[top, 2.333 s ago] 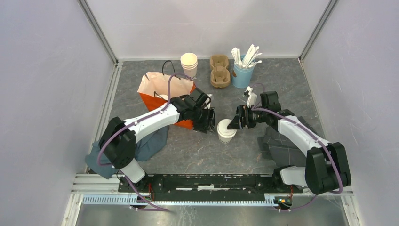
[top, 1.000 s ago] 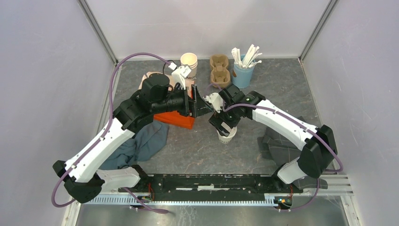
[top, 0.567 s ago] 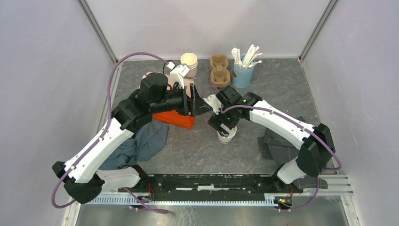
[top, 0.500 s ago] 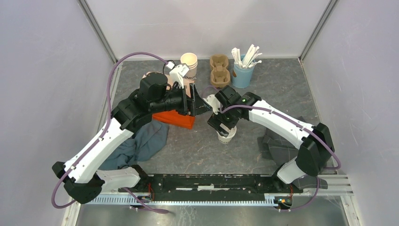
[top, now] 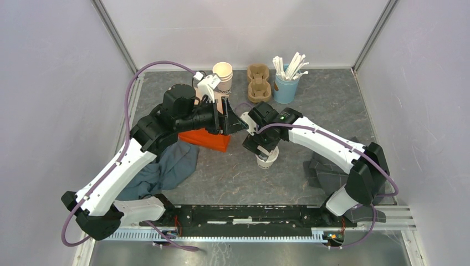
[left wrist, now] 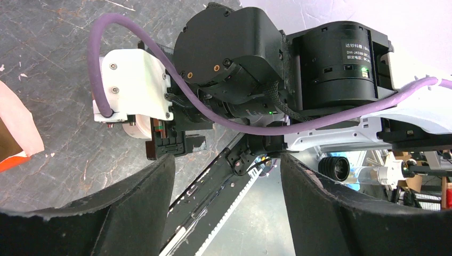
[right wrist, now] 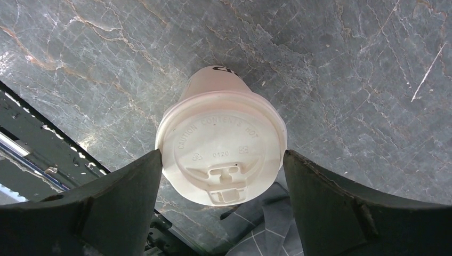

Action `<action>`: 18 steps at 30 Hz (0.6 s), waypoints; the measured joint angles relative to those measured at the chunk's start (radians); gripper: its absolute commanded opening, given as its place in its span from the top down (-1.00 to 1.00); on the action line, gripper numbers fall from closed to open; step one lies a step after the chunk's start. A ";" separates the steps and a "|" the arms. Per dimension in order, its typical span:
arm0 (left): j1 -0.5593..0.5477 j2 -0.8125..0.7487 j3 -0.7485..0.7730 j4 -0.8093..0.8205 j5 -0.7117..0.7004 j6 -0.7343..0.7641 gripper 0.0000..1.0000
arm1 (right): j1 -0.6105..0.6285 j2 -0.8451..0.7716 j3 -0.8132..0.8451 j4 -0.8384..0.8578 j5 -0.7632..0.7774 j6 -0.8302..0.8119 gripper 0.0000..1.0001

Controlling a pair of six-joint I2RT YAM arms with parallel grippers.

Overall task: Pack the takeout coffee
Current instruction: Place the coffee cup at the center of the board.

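- Right arm arcs in from the lower right, wrist bent straight down at frame centre
- right gripper (right wrist: 222,153) has its fingers pressed against both sides of the lid on the lidded cup (top: 267,160), which stands upright on the grey table (top: 332,111), just right of the orange bag (top: 208,139)
- Left arm climbs from the lower left, wrist level, pointing right above that bag
- left gripper (top: 239,123) gaping wide, nothing in it

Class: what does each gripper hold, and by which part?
Left gripper: open, nothing held. Right gripper: its fingers flank the lidded cup at the lid's rim, cup standing on the table; whether they grip cannot be told.
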 measured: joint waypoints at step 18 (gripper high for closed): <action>0.035 0.000 0.030 -0.004 0.024 0.000 -0.59 | 0.006 0.010 0.004 -0.006 0.010 0.011 -0.58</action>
